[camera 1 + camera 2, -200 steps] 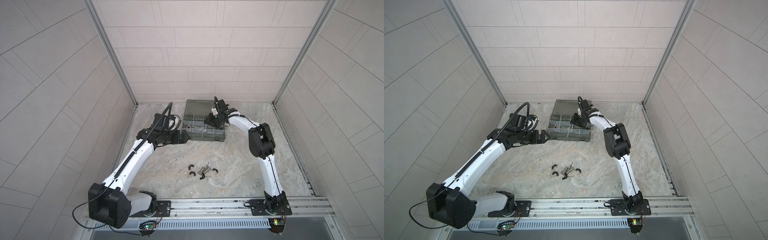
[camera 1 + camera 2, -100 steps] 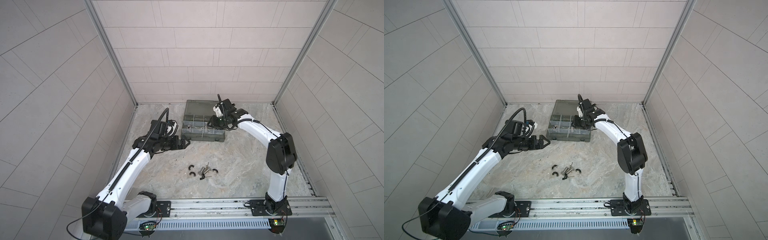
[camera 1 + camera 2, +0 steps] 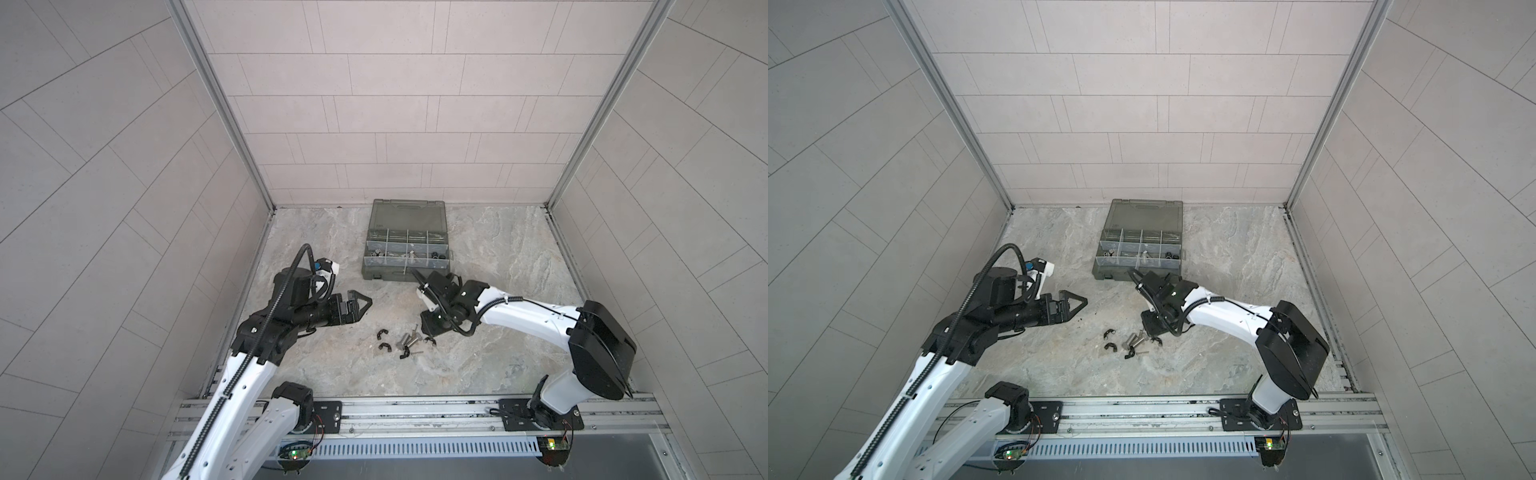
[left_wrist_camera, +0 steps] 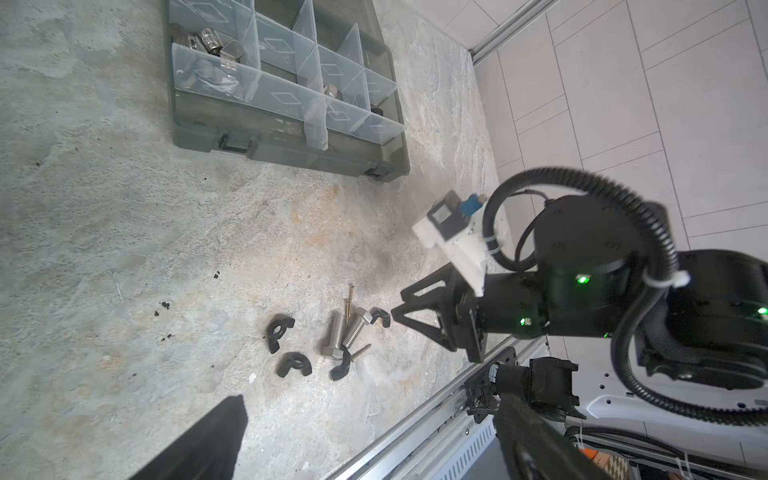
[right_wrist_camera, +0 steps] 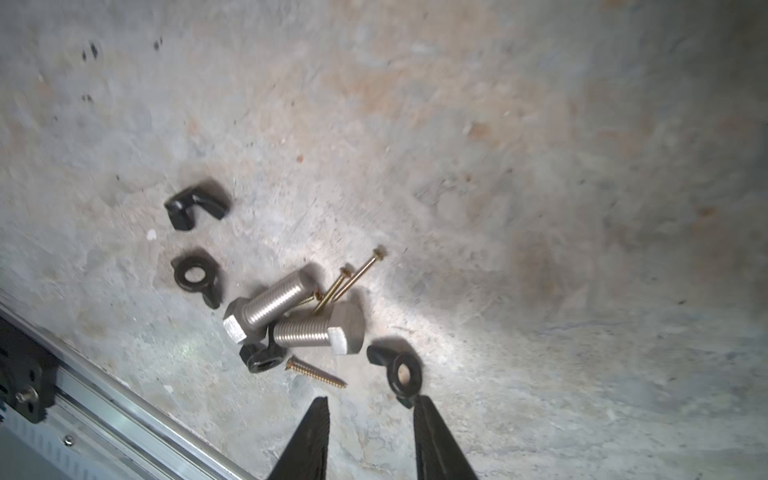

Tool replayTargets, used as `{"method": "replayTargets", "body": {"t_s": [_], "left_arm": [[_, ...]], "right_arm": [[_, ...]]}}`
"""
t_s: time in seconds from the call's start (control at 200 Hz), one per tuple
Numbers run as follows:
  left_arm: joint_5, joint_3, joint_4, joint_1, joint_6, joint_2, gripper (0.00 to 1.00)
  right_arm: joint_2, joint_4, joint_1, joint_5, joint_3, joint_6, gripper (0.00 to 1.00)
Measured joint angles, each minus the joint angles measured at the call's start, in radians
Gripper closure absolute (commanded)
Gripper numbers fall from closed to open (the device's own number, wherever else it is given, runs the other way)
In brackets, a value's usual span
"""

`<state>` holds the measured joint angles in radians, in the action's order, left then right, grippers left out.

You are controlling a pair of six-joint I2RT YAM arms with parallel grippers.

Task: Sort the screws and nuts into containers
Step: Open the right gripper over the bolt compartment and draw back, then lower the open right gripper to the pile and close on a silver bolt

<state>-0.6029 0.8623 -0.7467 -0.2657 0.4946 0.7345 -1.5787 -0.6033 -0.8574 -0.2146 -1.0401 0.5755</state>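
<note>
Two silver screws lie side by side in a small pile on the floor, seen in both top views. Thin brass screws and several black nuts lie among them. My right gripper hangs just over the pile's edge, open, with nothing between its fingers; one black nut sits beside a fingertip. It also shows from above. My left gripper is open and empty, left of the pile. The containers are compartments in a dark organiser case behind the pile; some hold silver pieces.
The case's smoky lid lies open flat toward the back wall. A metal rail runs along the front edge, at the lower left in the right wrist view. Tiled walls enclose the left, right and back sides.
My right gripper has drawn back from the organiser case and come down over the pile, its jaws a little narrower. My left arm has pulled away from the case toward the front left.
</note>
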Motion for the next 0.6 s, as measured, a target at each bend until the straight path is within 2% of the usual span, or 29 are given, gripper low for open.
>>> {"method": "replayTargets", "body": {"t_s": [0.33,0.6], "left_arm": [[0.002,-0.003,-0.027,0.000,0.042,-0.080,0.00],[-0.002,-0.010,-0.017,0.000,0.047,-0.063,0.00]], "right_arm": [[0.061,0.175,-0.049,0.002,0.192,0.192,0.62],[0.054,0.311,-0.095,-0.016,0.220,0.372,0.61]]}}
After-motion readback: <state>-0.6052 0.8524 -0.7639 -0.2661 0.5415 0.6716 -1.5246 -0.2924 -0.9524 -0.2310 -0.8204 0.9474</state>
